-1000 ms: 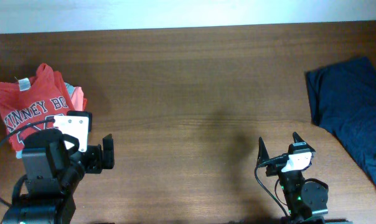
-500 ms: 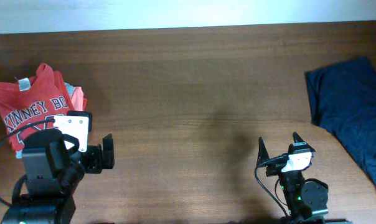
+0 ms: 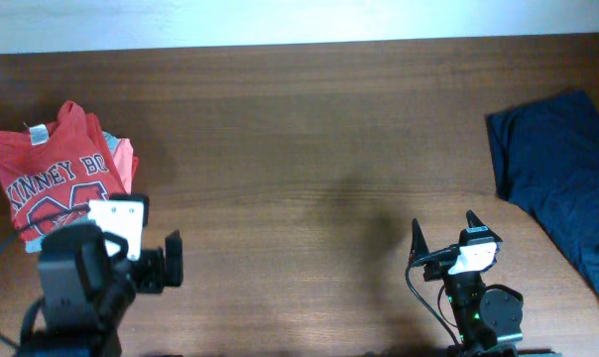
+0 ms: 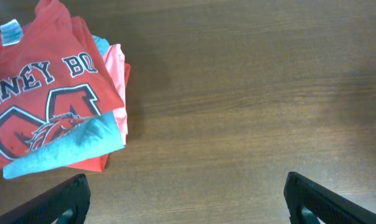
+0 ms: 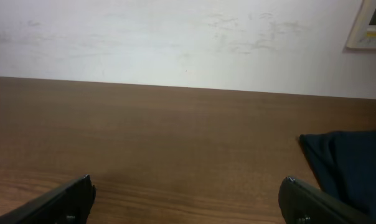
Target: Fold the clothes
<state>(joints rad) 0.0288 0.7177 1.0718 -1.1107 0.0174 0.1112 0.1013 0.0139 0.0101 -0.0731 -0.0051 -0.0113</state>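
Note:
A folded stack of T-shirts lies at the table's left, with a coral-red one with white-and-navy lettering on top. In the left wrist view the coral-red shirt lies over a pale grey-blue one and an orange one. A plain navy shirt lies crumpled at the right edge and also shows in the right wrist view. My left gripper is open and empty, just in front and to the right of the stack. My right gripper is open and empty over bare wood, left of the navy shirt.
The wooden table runs back to a white wall. A pale wall panel sits at the upper right of the right wrist view. The navy shirt hangs past the table's right edge.
My left arm has drawn back toward the table's front edge, a little away from the stack. The right arm and both shirts have not moved.

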